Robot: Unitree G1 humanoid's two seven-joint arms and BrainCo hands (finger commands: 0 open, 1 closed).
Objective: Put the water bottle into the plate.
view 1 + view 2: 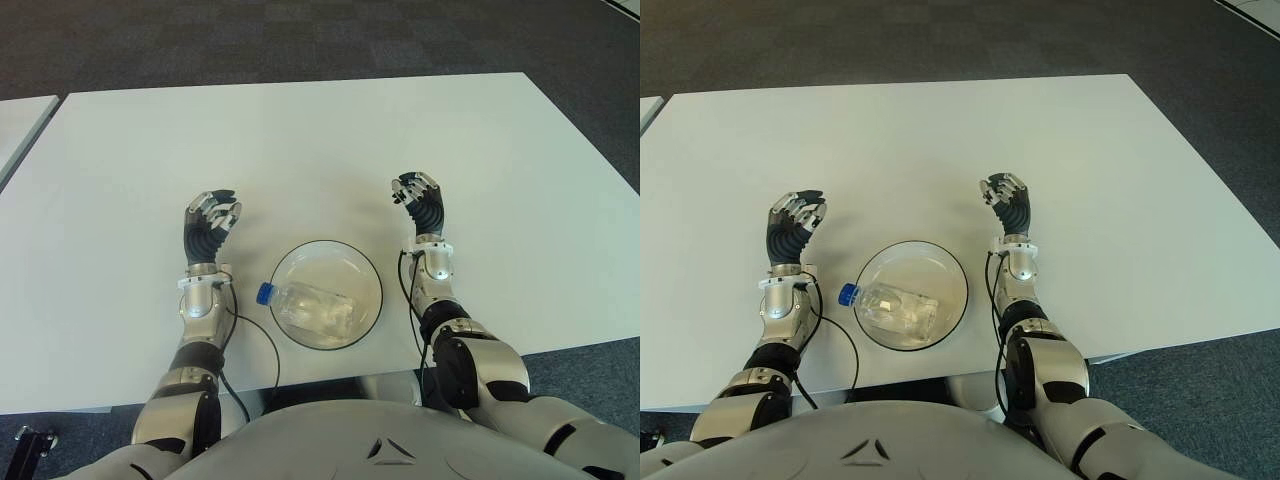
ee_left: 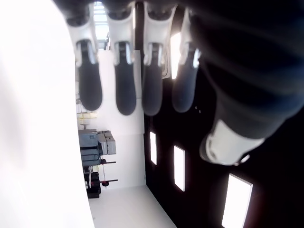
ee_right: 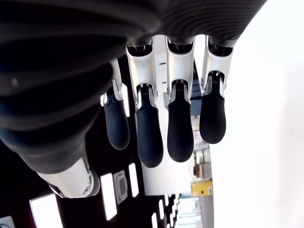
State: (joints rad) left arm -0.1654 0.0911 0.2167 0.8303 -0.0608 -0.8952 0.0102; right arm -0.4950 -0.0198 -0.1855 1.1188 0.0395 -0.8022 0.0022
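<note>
So the water bottle (image 1: 308,305) is seen lying on its side in the clear plate (image 1: 362,268), with its blue cap (image 1: 264,293) poking out over the rim on the robot's left. The plate is set near the front edge of the white table (image 1: 300,150), right between the two arms. The left hand (image 1: 208,229) is held up to the left of the plate, the right hand (image 1: 421,205) farther back on the right. On both, the fingers (image 3: 150,137) are seen loosely spread with nothing gripped in either wrist view.
</note>
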